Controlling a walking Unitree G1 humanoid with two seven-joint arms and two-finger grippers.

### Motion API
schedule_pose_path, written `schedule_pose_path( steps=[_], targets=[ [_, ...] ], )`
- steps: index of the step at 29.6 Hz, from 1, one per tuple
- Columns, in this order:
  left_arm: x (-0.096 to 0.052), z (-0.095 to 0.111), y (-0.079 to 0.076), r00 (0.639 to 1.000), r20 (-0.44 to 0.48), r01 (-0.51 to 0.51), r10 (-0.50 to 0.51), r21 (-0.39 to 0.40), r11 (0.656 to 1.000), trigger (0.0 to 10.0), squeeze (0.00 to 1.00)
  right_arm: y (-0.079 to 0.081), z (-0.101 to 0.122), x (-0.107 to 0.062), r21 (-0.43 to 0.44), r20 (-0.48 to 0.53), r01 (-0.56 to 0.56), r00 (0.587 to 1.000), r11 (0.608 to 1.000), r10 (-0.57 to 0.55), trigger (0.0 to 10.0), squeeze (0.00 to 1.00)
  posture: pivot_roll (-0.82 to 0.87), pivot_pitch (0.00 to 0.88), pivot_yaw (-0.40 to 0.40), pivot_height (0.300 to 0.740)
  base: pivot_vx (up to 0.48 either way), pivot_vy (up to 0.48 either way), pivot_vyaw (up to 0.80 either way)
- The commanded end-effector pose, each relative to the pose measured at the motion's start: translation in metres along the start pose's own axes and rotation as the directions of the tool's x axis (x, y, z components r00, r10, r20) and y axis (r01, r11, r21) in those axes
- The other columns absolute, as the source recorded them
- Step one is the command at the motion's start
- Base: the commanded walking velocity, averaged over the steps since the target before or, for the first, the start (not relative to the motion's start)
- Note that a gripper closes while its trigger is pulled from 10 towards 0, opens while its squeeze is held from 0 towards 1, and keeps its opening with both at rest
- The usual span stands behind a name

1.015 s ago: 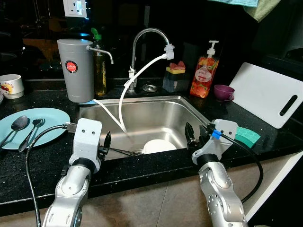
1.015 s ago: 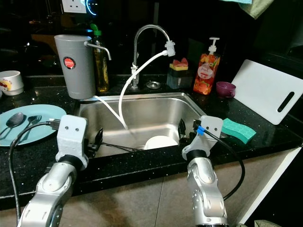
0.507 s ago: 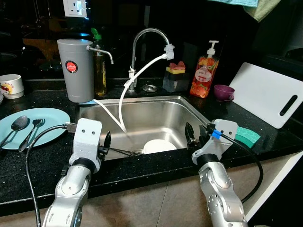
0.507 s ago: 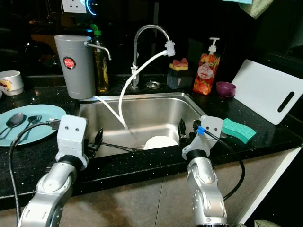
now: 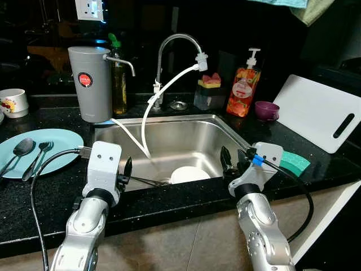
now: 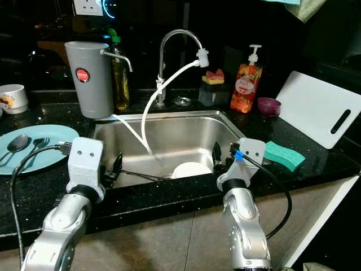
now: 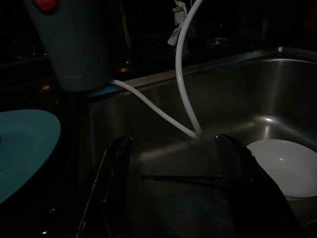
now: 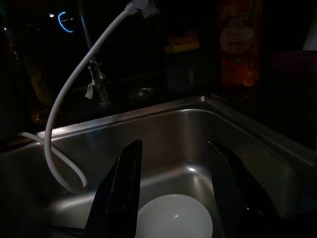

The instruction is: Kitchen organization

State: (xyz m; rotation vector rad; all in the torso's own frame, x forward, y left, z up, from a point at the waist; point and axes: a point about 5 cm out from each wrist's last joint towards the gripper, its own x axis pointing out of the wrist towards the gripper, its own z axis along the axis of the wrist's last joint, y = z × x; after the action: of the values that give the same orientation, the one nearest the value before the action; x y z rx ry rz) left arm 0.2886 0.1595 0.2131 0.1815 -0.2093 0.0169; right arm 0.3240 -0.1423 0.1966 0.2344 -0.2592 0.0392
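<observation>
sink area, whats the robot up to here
The robot stands at a steel sink with both hands poised over its front edge, holding nothing. The left hand and the right hand are open and point level across the sink, above a white bowl on the sink bottom. A teal plate with a spoon and a fork sits on the counter to the left.
</observation>
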Motion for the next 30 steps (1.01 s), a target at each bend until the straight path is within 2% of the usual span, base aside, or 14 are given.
schedule_pose_path(
  steps=[1, 30],
  targets=[
    [0.0017, 0.0003, -0.0012, 1.000, 0.001, 0.002, -0.002, 0.004, 1.000, 10.0, 0.00, -0.0011, -0.0024, 0.0010, 0.000, -0.011, 0.007, 1.000, 1.000, -0.007, 10.0, 0.00, 0.21, 0.030, -0.116, 0.740, 0.000, 0.000, 0.00],
    [0.0010, 0.0011, -0.0016, 1.000, 0.003, 0.003, -0.003, 0.004, 1.000, 10.0, 0.00, -0.0003, -0.0018, 0.0014, -0.003, -0.010, 0.000, 1.000, 1.000, 0.000, 10.0, 0.00, 0.21, 0.025, -0.122, 0.740, 0.000, 0.000, 0.00]
  ],
)
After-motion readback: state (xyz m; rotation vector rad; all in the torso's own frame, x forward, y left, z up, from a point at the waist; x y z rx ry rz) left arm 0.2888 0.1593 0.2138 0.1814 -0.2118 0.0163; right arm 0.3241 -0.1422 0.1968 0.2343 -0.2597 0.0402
